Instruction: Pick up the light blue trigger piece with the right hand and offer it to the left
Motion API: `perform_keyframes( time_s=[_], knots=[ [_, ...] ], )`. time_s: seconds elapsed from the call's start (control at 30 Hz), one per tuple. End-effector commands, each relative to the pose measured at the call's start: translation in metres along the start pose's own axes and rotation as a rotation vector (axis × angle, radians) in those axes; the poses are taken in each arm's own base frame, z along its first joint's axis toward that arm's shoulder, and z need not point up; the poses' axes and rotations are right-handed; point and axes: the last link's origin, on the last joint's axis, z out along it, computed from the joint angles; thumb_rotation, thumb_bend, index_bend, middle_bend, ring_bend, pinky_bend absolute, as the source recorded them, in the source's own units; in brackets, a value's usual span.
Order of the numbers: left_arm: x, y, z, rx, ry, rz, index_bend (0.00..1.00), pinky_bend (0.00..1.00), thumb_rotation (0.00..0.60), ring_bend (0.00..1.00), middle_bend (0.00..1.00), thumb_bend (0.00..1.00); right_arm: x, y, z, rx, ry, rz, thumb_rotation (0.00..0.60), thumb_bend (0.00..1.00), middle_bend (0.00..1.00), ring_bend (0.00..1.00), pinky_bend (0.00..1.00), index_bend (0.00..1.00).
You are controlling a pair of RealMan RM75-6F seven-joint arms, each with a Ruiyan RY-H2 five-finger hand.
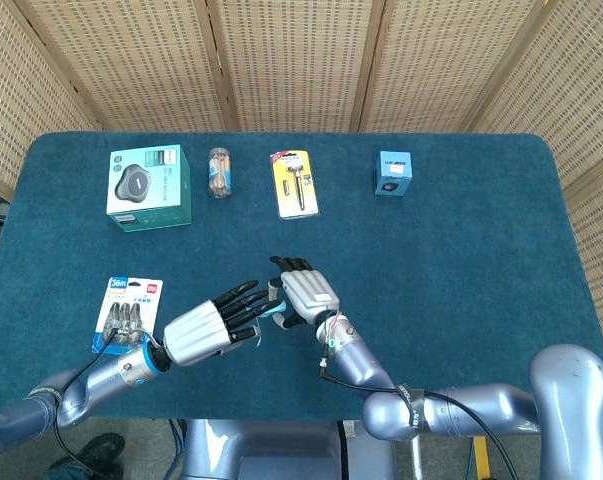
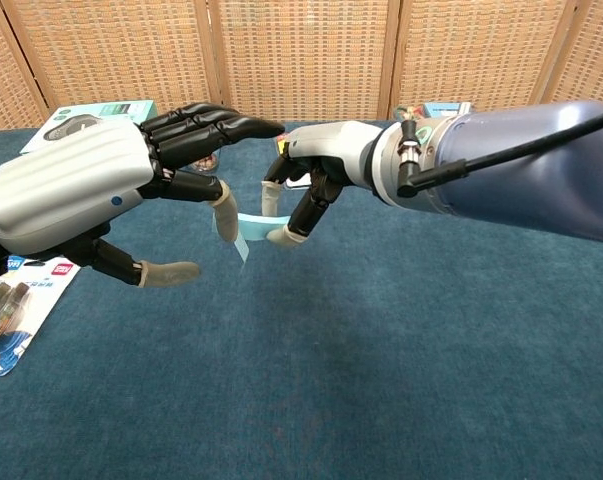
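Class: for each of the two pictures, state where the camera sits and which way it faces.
Head view: high up, facing down on the blue table; both forearms and hands show.
Chest view: low, facing forward across the table toward the wicker screen.
Shared: left hand, right hand, light blue trigger piece between them.

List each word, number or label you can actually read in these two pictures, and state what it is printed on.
"36" may head the blister pack near the left hand; uncertain.
Green box, yellow card, small blue box, jar: print too small.
Trigger piece in the right hand: no text.
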Motion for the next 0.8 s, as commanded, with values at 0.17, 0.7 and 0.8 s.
perform_keyframes(
  time_s=[0.17,0.7,0.8],
  knots=[
    [-0.004,-0.001,0.005,0.004,0.010,0.007,0.49,0.00,0.600,0.00,0.00,0.26,0.001,0.000,-0.001,0.001,0.006,-0.012,0.600,0.57,0.07,0.00,0.00,0.58],
    [0.021,-0.027,-0.016,0.092,0.093,0.033,0.49,0.09,0.600,0.15,0.13,0.26,0.008,0.009,-0.001,-0.023,0.027,-0.021,0.600,0.57,0.07,0.00,0.00,0.59],
    [0.027,-0.031,-0.018,0.083,0.087,0.065,0.49,0.48,0.600,0.56,0.43,0.26,0.008,0.010,0.000,-0.025,0.026,-0.023,0.600,0.57,0.07,0.00,0.00,0.59]
  ],
)
